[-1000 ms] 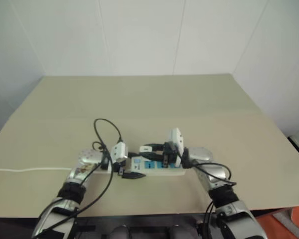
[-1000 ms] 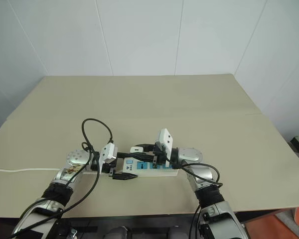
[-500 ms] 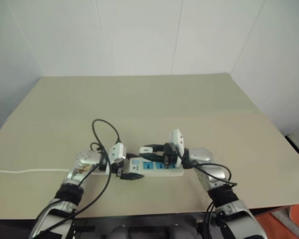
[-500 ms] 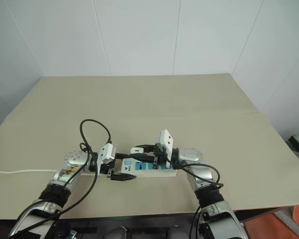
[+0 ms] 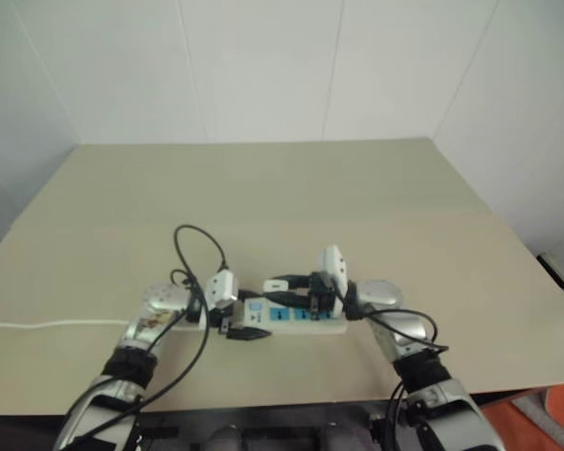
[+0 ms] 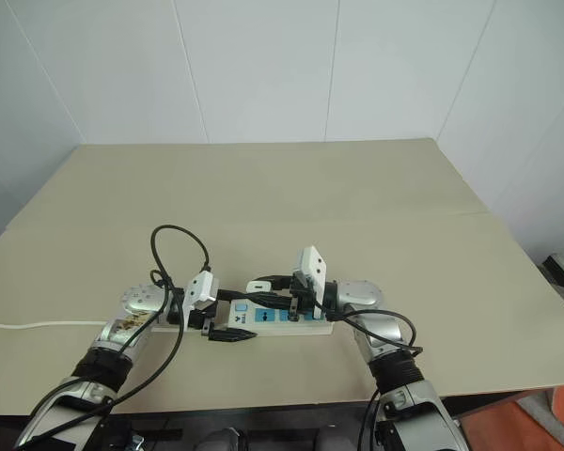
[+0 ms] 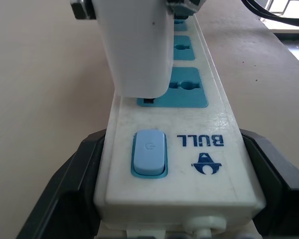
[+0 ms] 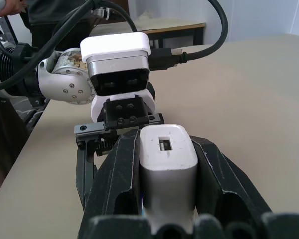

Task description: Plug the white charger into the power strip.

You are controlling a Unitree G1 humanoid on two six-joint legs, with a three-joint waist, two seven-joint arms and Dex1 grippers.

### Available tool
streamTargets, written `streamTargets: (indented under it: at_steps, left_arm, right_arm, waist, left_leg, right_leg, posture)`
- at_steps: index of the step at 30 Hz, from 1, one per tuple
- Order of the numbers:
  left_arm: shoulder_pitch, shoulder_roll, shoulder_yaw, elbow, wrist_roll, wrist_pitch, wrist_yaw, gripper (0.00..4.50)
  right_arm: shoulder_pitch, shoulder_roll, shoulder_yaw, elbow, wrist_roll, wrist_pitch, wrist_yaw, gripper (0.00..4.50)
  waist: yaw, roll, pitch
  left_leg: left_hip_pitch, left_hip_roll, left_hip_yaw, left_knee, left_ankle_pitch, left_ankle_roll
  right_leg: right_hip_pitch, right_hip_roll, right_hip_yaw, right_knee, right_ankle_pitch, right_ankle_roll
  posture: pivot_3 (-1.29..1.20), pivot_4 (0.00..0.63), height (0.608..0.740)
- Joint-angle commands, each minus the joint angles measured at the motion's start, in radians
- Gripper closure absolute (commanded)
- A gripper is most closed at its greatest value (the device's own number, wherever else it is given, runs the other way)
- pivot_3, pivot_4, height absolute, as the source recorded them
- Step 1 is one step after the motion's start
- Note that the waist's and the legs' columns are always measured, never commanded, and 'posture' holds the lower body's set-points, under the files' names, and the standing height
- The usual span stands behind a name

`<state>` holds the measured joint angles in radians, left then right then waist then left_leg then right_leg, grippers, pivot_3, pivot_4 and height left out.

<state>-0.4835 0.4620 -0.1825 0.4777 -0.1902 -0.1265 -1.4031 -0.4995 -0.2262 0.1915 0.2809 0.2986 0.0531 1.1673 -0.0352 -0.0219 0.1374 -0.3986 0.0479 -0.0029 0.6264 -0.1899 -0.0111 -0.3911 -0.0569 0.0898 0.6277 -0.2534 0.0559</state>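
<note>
Beige matt worktop against white panelled walls. Landmark: the power strip, a long flat white plastic bar lying near the worktop's front edge.

Head views: left pincer sits at the strip's switch end, right pincer reaches in from the opposite end, above the strip. A thin white cord runs from the strip's switch end to the worktop's left edge.

Left wrist view: black fingers stand wide, one against each long side of the strip, clamping it. Smooth blue rocker switch, then three blue socket faces. The white charger, glossy with rounded corners, is held upright above the first socket beside the switch; its base is not yet home.

Right wrist view: right pincer is closed on the charger, one black finger on each flank, slotted end face showing.

Judgement: insertion step in hand, late in the task. Next move calls for a straight press down into the socket, left pincer bracing the strip, then release.
</note>
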Motion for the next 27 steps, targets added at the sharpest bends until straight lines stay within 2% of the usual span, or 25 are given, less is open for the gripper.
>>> streamTargets:
  at_steps: [1, 22, 27]
  left_arm:
    - [0.016, 0.014, -0.026, -0.013, 0.018, 0.007, -0.015, 1.19]
    - [0.031, 0.037, -0.021, -0.026, 0.013, 0.013, 0.004, 1.19]
    - [0.036, 0.036, -0.027, -0.035, 0.013, 0.015, 0.013, 1.19]
  right_arm:
    - [0.013, -0.012, 0.002, -0.026, 0.009, 0.015, 0.004, 3.31]
    - [0.032, -0.114, -0.022, 0.045, 0.002, -0.032, 0.063, 3.31]
    - [0.01, -0.096, -0.007, 0.049, -0.001, -0.04, 0.058, 3.31]
  waist:
    - [0.0, 0.0, 0.0]
    - [0.012, 0.0, 0.0]
    - [0.015, 0.0, 0.0]
  left_leg:
    - [0.0, 0.0, 0.0, 0.0, 0.0, 0.0]
    - [0.0, 0.0, 0.0, 0.0, 0.0, 0.0]
    - [0.0, 0.0, 0.0, 0.0, 0.0, 0.0]
  right_leg:
    - [0.0, 0.0, 0.0, 0.0, 0.0, 0.0]
    - [0.0, 0.0, 0.0, -0.001, 0.0, 0.0]
    - [0.0, 0.0, 0.0, -0.001, 0.0, 0.001]
  posture:
    - [0.0, 0.15, 0.74]
    - [0.0, 0.15, 0.74]
    - [0.0, 0.15, 0.74]
